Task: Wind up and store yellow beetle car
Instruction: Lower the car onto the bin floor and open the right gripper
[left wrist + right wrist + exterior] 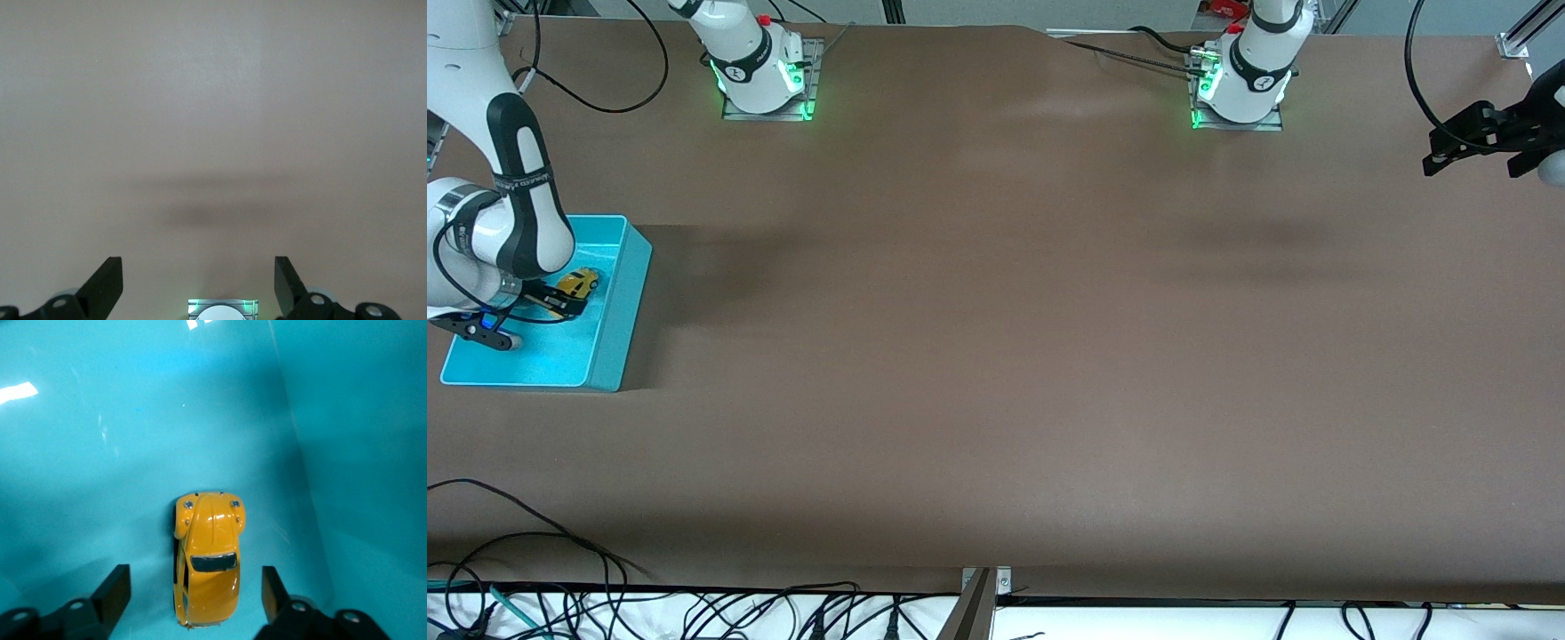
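The yellow beetle car [576,284] [208,557] rests on the floor of the turquoise bin [624,307] at the right arm's end of the table. My right gripper [560,302] [195,590] is down inside the bin, open. Its black fingers [115,590] stand on either side of the car's rear with a gap on both sides, touching nothing. My left gripper [1472,147] [198,283] waits open and empty above bare table at the left arm's end.
The bin's walls [347,453] rise close beside the right gripper. The brown table [1005,356] stretches between the two arms. Cables [560,604] hang along the edge nearest the front camera.
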You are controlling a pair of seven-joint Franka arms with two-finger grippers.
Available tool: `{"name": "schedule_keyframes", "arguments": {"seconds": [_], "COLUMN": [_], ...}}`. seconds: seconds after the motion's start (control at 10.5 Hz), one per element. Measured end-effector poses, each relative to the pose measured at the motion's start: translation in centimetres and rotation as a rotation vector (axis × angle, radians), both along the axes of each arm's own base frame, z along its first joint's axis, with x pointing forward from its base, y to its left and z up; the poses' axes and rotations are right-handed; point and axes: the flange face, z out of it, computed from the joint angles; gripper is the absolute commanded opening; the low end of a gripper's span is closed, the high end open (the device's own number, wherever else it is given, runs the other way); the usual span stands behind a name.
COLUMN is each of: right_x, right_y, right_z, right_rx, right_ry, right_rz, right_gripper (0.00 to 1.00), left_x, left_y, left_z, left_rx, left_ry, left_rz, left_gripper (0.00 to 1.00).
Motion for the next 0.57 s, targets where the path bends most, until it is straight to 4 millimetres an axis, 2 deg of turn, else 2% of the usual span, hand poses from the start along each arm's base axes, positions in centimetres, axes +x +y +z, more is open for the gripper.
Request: {"name": "schedule_keyframes", "arguments": {"seconds": [0.19, 0.38, 0.57], "right_x": [0.9, 1.8, 3.0], "right_y": [0.6, 1.4, 3.4], "right_z": [2.0, 5.8, 10.5], "right_rx": [0.002, 0.008, 0.029], "right_ry": [-0.032, -0.081, -0.126], "right_rz": [0.013, 0.023, 0.048], "right_gripper": [1.0, 1.0, 1.0], "left_x": [0.0, 0.0, 0.0], "left_y": [0.0, 0.0, 0.0], "left_z": [0.0, 0.0, 0.0], "left_rx": [0.0, 0.0, 0.0], "left_ry": [0.001, 0.001, 0.001], "left_rz": [0.0, -0.001, -0.001], "left_gripper": [1.0, 1.0, 1.0]}}
